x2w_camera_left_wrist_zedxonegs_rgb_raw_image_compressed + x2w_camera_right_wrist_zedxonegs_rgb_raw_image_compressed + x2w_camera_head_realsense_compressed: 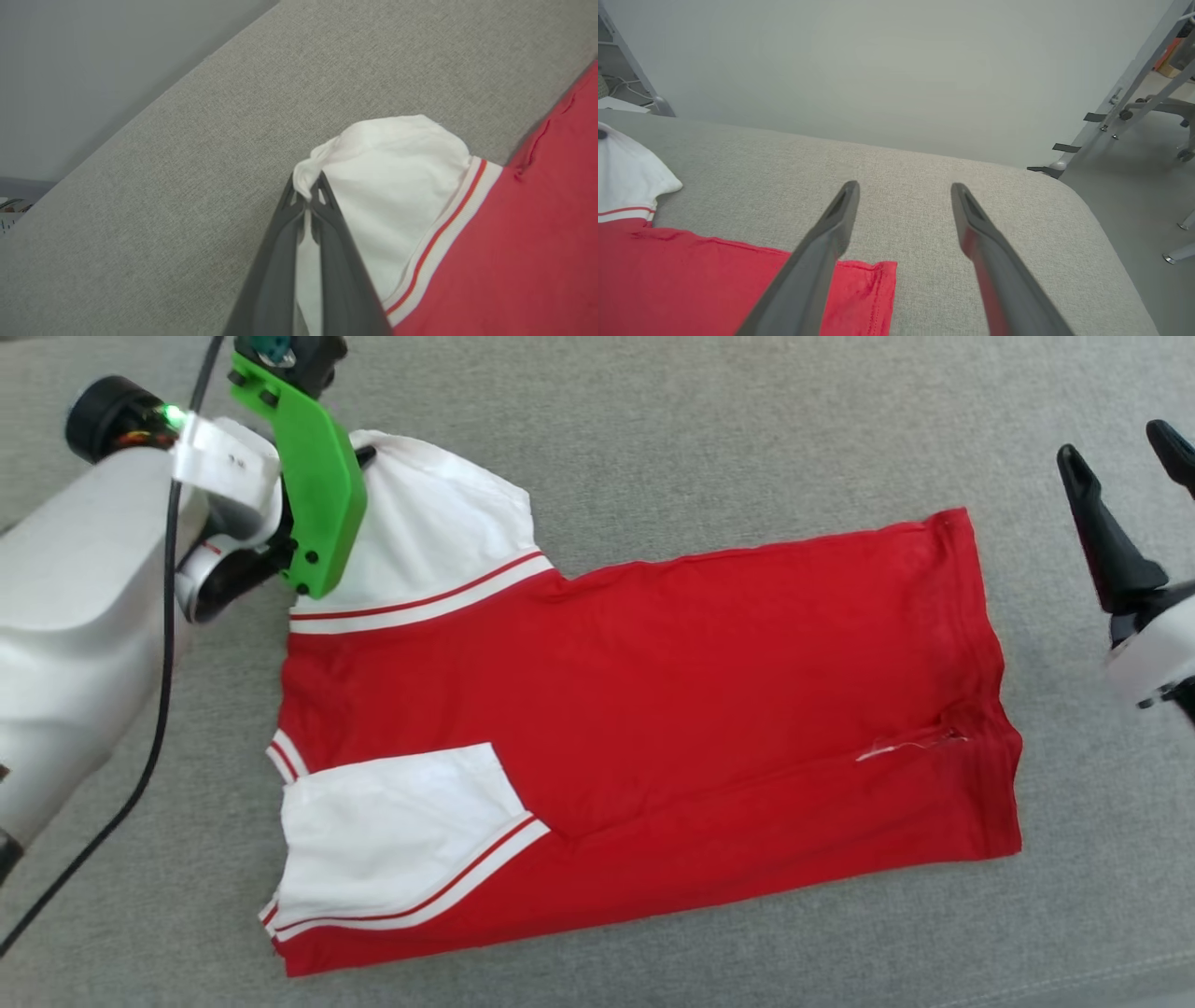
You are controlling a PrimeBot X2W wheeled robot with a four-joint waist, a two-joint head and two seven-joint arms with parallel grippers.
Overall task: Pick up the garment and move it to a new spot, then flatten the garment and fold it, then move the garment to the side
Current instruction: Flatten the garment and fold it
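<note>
While the garment [653, 709] lies spread flat across the middle of the head view on the grey fabric surface [747, 420], its hem is toward frame right and both white sleeves are at frame left. The lower sleeve [392, 831] is folded in over the red body. The upper sleeve [439, 523] sticks out toward the top left.

Left gripper [307, 184]: clenched on the outer edge of the upper sleeve, with white cloth bunched between the fingertips in the left wrist view. In the head view its green bracket [317, 495] covers most of it, and a black cable [159, 663] runs down the left edge.

Right gripper [1113, 441]: released, fingers spread wide, at the right edge of the head view, apart from the hem. In the right wrist view it [904, 185] hangs over bare grey surface, with the red hem corner [873, 284] at lower left beside one finger.
</note>
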